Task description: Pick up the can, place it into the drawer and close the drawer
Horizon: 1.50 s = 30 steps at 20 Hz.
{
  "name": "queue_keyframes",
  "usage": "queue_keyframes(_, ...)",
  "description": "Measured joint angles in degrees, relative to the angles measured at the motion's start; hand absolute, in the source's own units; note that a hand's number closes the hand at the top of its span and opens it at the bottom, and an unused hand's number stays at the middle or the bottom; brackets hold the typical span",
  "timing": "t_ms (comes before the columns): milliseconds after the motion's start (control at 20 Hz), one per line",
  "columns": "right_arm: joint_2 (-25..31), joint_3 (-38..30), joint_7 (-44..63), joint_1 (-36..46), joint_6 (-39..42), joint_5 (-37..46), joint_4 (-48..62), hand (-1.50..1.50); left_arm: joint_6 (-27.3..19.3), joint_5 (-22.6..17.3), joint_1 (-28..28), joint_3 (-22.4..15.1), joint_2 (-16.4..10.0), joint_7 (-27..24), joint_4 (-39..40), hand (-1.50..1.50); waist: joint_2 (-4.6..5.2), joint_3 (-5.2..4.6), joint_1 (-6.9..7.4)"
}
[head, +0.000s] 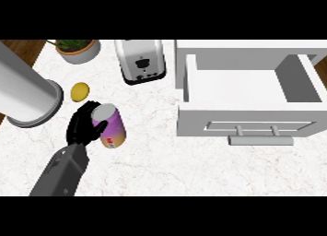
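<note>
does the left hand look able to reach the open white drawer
Probably yes: only bare marble counter lies between the black left hand, curled round the purple-and-orange can, and the open white drawer.

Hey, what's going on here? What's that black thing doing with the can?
That is a robot hand, the robot's left one, with its fingers curled round a can over the left part of the counter. The job is to put the can in the drawer, which stands open to the right, then close it. The can has not got there yet. A toaster and a potted plant stand farther back.
</note>
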State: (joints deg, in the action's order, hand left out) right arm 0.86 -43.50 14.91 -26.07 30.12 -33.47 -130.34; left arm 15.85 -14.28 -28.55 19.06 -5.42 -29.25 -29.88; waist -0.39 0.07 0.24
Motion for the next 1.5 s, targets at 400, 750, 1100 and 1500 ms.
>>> queue_keyframes(400, -0.59, 0.97, 0.23, -0.31, -1.43, 0.43, -1.05, -1.5, -9.31, -2.18, 3.17, -6.59, 4.34, 10.66, -21.35, 1.5, -0.07, 0.0, 0.18)
queue_keyframes(750, -0.19, 1.21, -1.31, -0.18, -1.37, 1.38, 0.36, -1.5, -19.32, -2.19, 4.2, -14.17, 5.17, 23.11, -39.74, 1.5, 0.02, -0.01, -0.01)
queue_keyframes(1100, -0.02, 2.49, -1.35, 0.15, -2.24, 1.95, 0.42, -1.5, -28.74, 0.0, 0.4, -19.51, 5.23, 34.14, -50.77, 1.5, 0.19, -0.03, -0.42)
queue_keyframes(1500, -0.07, 1.88, -0.64, -0.26, -1.69, 0.57, -0.21, -1.5, -36.56, 1.5, -10.71, -22.37, 5.35, 39.2, -48.15, 1.5, 0.32, -0.05, -0.94)
